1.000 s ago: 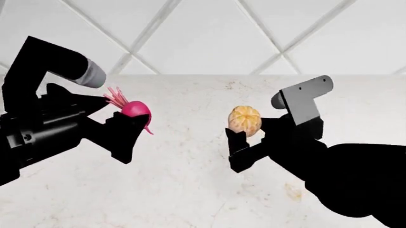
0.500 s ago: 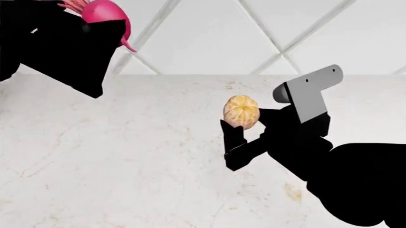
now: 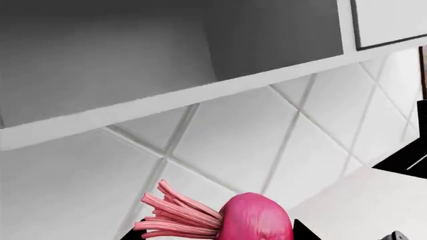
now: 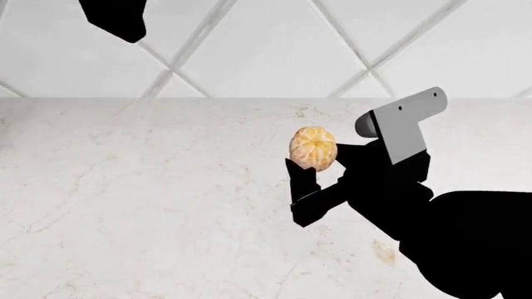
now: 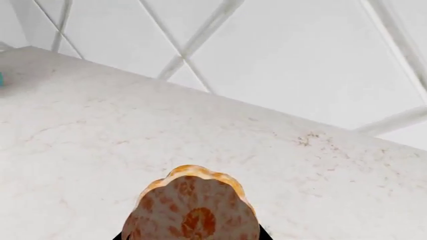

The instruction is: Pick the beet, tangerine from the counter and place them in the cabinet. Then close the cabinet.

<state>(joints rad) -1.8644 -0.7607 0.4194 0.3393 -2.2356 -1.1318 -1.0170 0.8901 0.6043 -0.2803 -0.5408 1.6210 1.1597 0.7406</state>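
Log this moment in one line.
left gripper: holds beet, raised near open cabinet | right gripper: holds tangerine above counter

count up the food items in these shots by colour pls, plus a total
magenta-red: 1, the beet, seen in the left wrist view below the open cabinet
pale orange: 1, the tangerine, in the right claw above the counter
total: 2

open cabinet gapes at the frame's upper left; only its white bottom edge bars entry.
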